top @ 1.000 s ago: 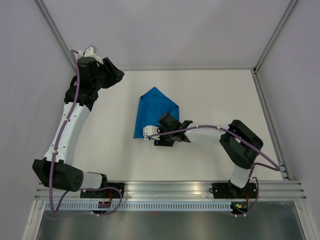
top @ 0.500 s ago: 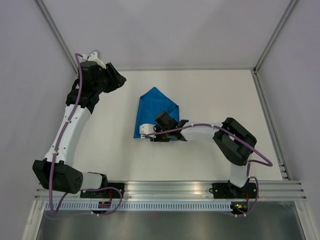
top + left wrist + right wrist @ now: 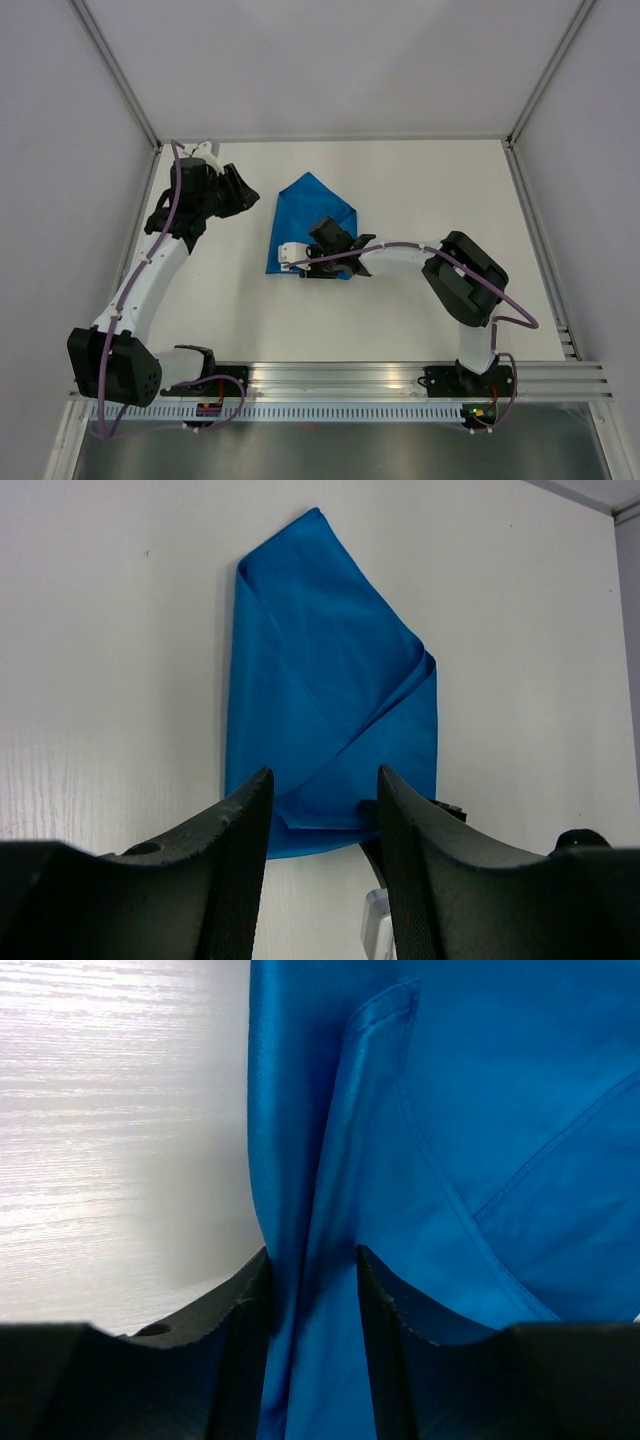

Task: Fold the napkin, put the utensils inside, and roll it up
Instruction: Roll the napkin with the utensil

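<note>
One white table (image 3: 430,200) filled the view from above, with both arms reaching over it from the near edge. The left arm (image 3: 150,285) bent up along the left side, and the right arm (image 3: 400,262) stretched leftward across the middle. Between them lay the napkin (image 3: 308,212), bright blue, folded into a pointed shape with overlapping flaps and resting flat near the table's centre. The left gripper (image 3: 250,195) hovered just left of the napkin's far part, apart from the cloth; in its wrist view its fingers (image 3: 245,830) stood well apart with nothing between them. The right gripper (image 3: 328,238) sat at the napkin's near edge. In its wrist view a raised ridge of the blue cloth (image 3: 330,1260) ran up between the two fingers (image 3: 245,1300), which stood part open around it, not yet pinching that fold.
</note>
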Controlling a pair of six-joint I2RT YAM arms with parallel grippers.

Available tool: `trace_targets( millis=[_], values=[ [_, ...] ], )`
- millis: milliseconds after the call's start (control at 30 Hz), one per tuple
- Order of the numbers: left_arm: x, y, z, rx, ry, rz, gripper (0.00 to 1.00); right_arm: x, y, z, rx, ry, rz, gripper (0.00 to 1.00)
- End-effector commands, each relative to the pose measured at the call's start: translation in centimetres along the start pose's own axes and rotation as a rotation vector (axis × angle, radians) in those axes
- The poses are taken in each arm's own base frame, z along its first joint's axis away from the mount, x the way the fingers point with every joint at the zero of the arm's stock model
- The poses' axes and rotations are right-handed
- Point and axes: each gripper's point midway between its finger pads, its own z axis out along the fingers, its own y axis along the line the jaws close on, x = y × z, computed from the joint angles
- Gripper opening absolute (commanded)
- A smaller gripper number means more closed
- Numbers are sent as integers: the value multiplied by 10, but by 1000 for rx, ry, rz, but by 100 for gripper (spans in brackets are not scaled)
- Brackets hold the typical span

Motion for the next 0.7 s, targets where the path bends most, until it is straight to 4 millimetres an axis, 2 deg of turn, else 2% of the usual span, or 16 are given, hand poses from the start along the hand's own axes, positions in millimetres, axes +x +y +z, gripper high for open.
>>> trace_targets(
  millis=[0, 167, 333, 467, 667],
  values=[
    [-11, -13, -6, 74, -65, 70, 51, 31, 9, 9, -78, 75, 38, 46],
    [-4, -13, -3, 89, -54, 67, 52, 31, 1, 4, -84, 69, 48, 50],
    [5, -10, 2, 93, -34, 61, 52, 28, 3, 2, -115, 55, 47, 51],
    [5, -13, 2, 103, -34, 61, 52, 18, 0, -5, -123, 37, 48, 58],
    [2, -17, 1, 116, -36, 73, 51, 22, -1, 1, -133, 58, 46, 64]
  ],
)
